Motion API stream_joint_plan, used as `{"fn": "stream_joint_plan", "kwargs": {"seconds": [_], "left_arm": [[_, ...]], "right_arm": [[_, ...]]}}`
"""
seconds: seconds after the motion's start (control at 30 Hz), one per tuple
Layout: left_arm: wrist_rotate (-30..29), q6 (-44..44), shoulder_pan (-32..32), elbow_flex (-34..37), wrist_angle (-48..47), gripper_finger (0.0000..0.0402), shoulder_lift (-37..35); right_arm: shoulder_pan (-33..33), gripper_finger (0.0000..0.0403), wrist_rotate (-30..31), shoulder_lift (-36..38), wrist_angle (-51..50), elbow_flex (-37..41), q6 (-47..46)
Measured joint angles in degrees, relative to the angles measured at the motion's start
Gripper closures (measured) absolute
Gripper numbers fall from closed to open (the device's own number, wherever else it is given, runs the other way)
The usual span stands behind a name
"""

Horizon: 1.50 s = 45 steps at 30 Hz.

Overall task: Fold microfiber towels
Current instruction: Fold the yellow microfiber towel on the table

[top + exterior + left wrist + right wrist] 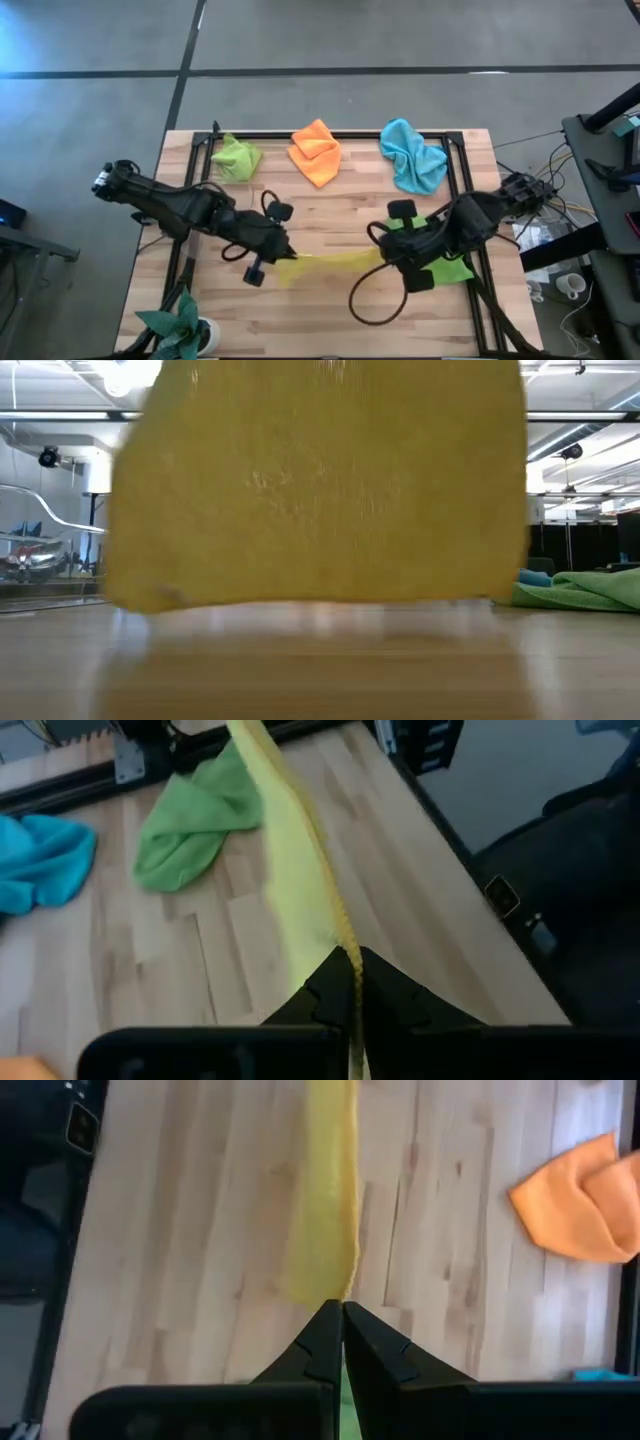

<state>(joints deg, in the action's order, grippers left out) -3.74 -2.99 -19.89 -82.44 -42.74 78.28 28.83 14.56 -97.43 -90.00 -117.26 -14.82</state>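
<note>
Overhead, the yellow towel [325, 264] hangs stretched between the two grippers above the near half of the wooden table [330, 215]. The left gripper [283, 257] is clamped on one end of the yellow towel, and the right gripper [385, 256] is clamped on the opposite end; in each wrist view the two dark fingers are pressed together with the yellow edge pinched between them. In the left wrist view the cloth runs away from the left gripper's fingers [340, 985] as a taut narrow band. In the low view the yellow towel fills most of the frame as a broad sheet, its lower edge just above the tabletop.

The darker green towel [440, 268] lies crumpled on the table just beside the right-hand end of the yellow towel, partly under the right arm. Along the far edge of the table, well apart from the yellow towel, lie three cloths: the lime green towel [236, 158] beyond its left end, the orange towel [316, 151] beyond its middle, folded, and the light blue towel [412, 156] beyond its right end, bunched. A green plant [175, 322] with pointed leaves stands nearer than the left end of the yellow towel, at the table's corner.
</note>
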Motion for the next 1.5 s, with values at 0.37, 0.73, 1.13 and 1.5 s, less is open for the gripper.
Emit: {"fn": "stream_joint_plan", "kwargs": {"seconds": [0.37, 0.73, 1.13, 1.5], "left_arm": [[-2.6, -4.9, 14.6, 13.4, 5.7, 0.0402, 2.6], [-1.5, -11.1, 23.2, 16.9, 11.3, 0.0402, 14.1], [0.8, -11.6, 24.7, 15.2, 6.2, 0.0402, 14.7], [2.4, -3.2, 14.3, 15.6, 9.9, 0.0402, 18.8]], "right_arm": [[-14.2, 0.0394, 15.7, 0.0, 6.4, 23.8, 4.8], [-27.1, 0.0394, 17.9, 0.5, 35.1, 46.3, 22.1], [-27.1, 0.0394, 12.8, 6.2, 39.1, 53.0, 20.7], [-14.6, 0.0394, 6.2, 4.8, 40.4, 57.5, 12.4]]}}
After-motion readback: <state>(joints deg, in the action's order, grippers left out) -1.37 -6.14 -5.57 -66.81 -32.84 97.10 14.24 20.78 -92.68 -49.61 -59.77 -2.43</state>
